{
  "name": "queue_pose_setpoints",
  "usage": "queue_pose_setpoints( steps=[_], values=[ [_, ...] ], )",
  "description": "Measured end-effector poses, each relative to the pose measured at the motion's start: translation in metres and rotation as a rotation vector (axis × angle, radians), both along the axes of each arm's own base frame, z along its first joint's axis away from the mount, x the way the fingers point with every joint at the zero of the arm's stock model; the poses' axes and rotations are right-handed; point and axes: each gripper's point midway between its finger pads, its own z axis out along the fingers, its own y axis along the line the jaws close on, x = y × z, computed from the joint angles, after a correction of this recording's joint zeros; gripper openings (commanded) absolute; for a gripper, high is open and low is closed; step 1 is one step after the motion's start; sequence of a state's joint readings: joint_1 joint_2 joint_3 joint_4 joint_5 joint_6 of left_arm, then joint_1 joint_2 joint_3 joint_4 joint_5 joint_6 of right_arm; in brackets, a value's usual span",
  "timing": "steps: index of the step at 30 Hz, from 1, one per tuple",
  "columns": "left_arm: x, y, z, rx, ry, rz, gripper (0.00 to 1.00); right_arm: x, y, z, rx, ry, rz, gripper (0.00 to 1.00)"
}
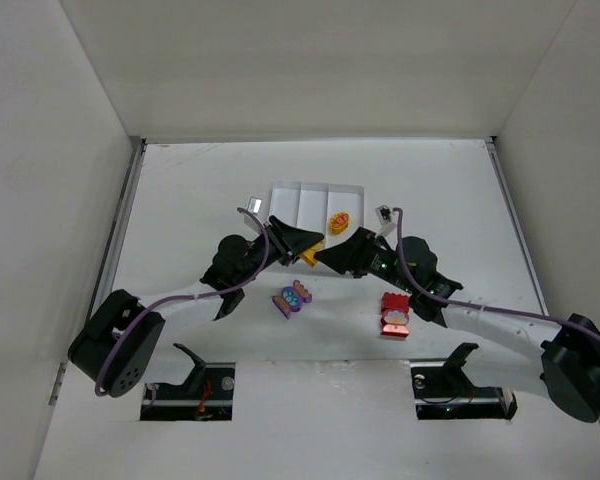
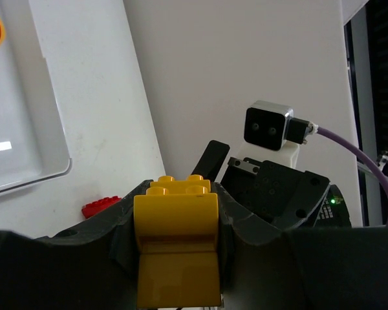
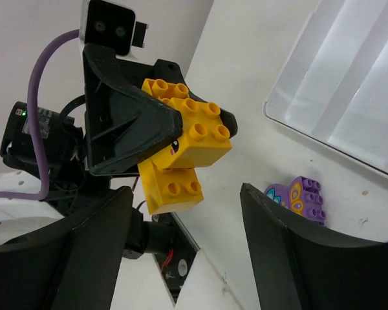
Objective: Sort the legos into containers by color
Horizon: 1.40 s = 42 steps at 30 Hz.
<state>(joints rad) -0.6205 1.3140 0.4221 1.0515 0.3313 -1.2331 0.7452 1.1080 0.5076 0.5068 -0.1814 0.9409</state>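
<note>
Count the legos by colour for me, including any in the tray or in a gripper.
Yellow-orange: 2 (yellow lego clamped in the left gripper; orange lego in the tray)
Purple: 1 (purple lego on the table)
Red: 1 (red lego on the table)
Total: 4

Black arms (image 1: 130, 345) carry purple cables (image 2: 359, 152).
</note>
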Motion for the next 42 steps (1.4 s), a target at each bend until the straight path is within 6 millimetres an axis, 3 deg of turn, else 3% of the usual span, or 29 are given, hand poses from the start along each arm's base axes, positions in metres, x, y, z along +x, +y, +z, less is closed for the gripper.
queue_pose_setpoints(
  steps=[8, 13, 20, 26, 28, 42],
  values=[
    [-0.003, -0.007, 0.007, -0.025, -0.002, -0.019, 0.13, -0.006, 0.011, 0.002, 0.035, 0.01, 0.041, 0.61],
    [-0.004, -0.011, 0.004, -0.026, 0.013, -0.031, 0.15, -0.006, 0.015, 0.002, 0.06, 0.017, 0.052, 0.5],
    [-0.002, -0.01, 0.003, -0.031, 0.022, -0.021, 0.26, -0.005, 0.02, 0.001, 0.108, 0.031, 0.061, 0.34],
    [0.0, -0.009, 0.003, -0.031, 0.027, -0.01, 0.5, -0.004, 0.021, 0.0, 0.132, 0.047, 0.06, 0.32],
    [0.001, -0.007, 0.004, -0.035, 0.025, -0.004, 0.54, -0.004, 0.021, -0.002, 0.128, 0.052, 0.058, 0.32],
    [0.004, 0.014, 0.006, -0.023, 0.014, 0.051, 0.55, 0.009, 0.0, -0.008, 0.066, 0.04, -0.033, 0.32]
  ],
)
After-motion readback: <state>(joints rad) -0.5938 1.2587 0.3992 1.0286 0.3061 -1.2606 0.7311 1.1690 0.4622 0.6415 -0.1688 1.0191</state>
